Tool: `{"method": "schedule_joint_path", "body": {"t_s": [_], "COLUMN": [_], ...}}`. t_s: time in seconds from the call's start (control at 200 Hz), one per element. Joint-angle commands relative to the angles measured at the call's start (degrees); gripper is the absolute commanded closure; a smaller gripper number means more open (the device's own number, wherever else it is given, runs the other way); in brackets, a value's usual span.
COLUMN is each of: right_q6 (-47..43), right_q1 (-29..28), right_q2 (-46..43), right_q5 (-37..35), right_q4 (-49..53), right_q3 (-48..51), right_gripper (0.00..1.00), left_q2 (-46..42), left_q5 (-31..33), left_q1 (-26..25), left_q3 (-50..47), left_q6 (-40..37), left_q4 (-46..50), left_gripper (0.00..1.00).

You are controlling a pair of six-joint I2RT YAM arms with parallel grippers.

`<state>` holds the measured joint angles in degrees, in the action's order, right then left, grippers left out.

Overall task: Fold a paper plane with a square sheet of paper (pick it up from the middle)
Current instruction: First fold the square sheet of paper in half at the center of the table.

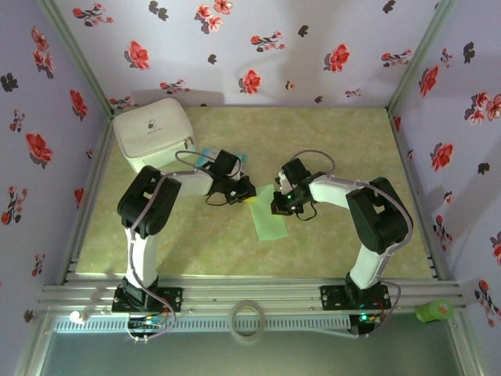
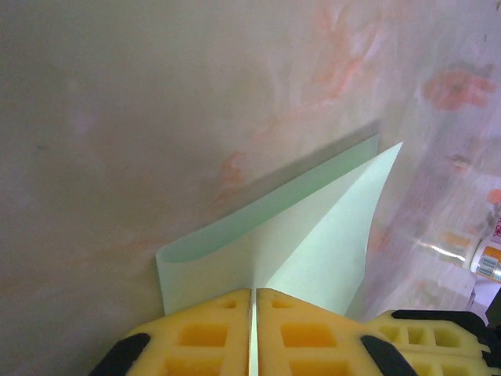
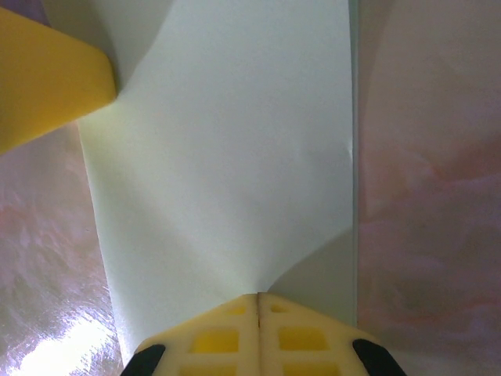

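One shut pincer, one still slightly open: the right gripper nips, and the left gripper (image 2: 254, 292) reaches for, an edge of the square sheet of paper (image 1: 271, 222), already folded over and lying on the table (image 1: 352, 157) between the arms, likely to keep both layers aligned while the crease gets pressed.
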<state>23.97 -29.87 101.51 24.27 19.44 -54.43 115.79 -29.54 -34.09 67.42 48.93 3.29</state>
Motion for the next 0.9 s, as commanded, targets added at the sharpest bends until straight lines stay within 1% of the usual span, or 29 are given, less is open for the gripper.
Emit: {"method": "schedule_joint_path", "body": {"t_s": [0.0,0.39,0.63,0.895], "right_q6": [-0.8,-0.4,0.5,-0.6], "right_q1": [0.0,0.0,0.0,0.0], "right_q2": [2.0,1.1,1.9,2.2], "right_q5": [-5.2,-5.7,-5.7,-6.4], "right_q4": [6.7,6.4,4.8,7.0], "right_q3": [1.9,3.0,4.1,3.3], "right_gripper": [1.0,1.0,1.0,1.0], "left_q2": [1.1,3.1,4.1,4.6], "left_q5": [1.7,4.4,4.4,4.8], "left_q1": [1.3,2.3,2.4,2.4], "left_q3": [2.5,0.1,0.6,1.0], "left_q6": [-2.0,0.0,0.4,0.3], "left_q4": [3.7,2.0,1.5,1.0], "left_gripper": [0.89,0.92,0.92,0.92]}}
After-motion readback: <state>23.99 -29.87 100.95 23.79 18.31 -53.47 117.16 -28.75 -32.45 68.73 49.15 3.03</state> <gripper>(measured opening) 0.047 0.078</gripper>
